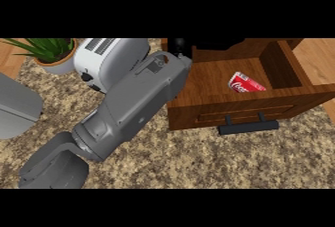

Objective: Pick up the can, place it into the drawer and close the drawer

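Can [247, 83] lies tilted inside the open drawer [209, 95]. Left hand [180, 44] is at the drawer's back left corner, apart from the can; whether it is open or closed, cannot tell.

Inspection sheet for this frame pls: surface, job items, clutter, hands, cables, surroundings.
Surface: speckled stone counter.
Job's things: red can lying inside the open wooden drawer; black handle at its front.
Clutter: white toaster; potted plant.
Hands: left hand at the drawer's back left corner, mostly hidden by its forearm; right hand not in view.
Cables: nothing seen.
Surroundings: wood surface past the counter, upper right.
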